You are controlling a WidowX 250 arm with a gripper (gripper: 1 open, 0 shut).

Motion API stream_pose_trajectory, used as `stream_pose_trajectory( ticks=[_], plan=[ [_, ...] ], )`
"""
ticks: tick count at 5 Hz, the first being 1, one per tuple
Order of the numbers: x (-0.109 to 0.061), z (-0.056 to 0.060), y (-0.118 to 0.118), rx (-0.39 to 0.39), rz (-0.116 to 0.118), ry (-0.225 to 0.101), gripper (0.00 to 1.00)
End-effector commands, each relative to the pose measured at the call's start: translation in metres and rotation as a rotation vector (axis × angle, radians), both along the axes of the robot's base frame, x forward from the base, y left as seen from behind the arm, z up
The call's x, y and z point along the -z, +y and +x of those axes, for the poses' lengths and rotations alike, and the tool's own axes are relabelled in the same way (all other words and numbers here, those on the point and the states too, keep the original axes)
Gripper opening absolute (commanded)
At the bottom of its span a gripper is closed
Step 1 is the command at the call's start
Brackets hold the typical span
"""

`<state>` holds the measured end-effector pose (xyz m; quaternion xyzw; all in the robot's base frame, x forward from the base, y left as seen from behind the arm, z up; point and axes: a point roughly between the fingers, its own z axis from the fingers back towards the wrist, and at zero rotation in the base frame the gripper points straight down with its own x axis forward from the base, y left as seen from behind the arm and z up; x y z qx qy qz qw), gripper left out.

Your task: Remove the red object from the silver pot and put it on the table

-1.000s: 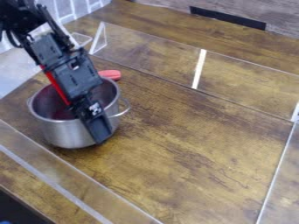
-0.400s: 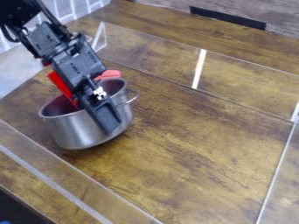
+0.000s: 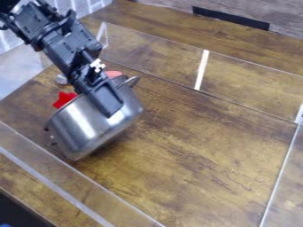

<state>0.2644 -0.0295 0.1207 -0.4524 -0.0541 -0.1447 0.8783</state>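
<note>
**A:** Half finished, or less?

**B:** Less. Starting leftmost: can see the red object at the nine o'clock edge of the mouth of the silver pot, apparently not yet out, certainly not on wood.

**A:** Clamped on what, then?

**B:** Reading the gripper as pinched together on that pot's thin rim rather than on the red object; cannot rule out both. Holding the pot tipped, mouth toward ten o'clock.

**A:** Left to do?

**B:** Nearly everything: freeing the rim, taking the red object alone, setting it on the bare table toward three o'clock.
</note>
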Motion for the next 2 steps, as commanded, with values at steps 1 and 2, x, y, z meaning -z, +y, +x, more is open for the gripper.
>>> stream_pose_trajectory(
  ticks=[1,2],
  plan=[
    [-0.039,0.017,-0.026,0.024,0.002,-0.112,0.0],
    [-0.039,0.022,-0.043,0.057,-0.035,-0.12,0.0]
  ],
)
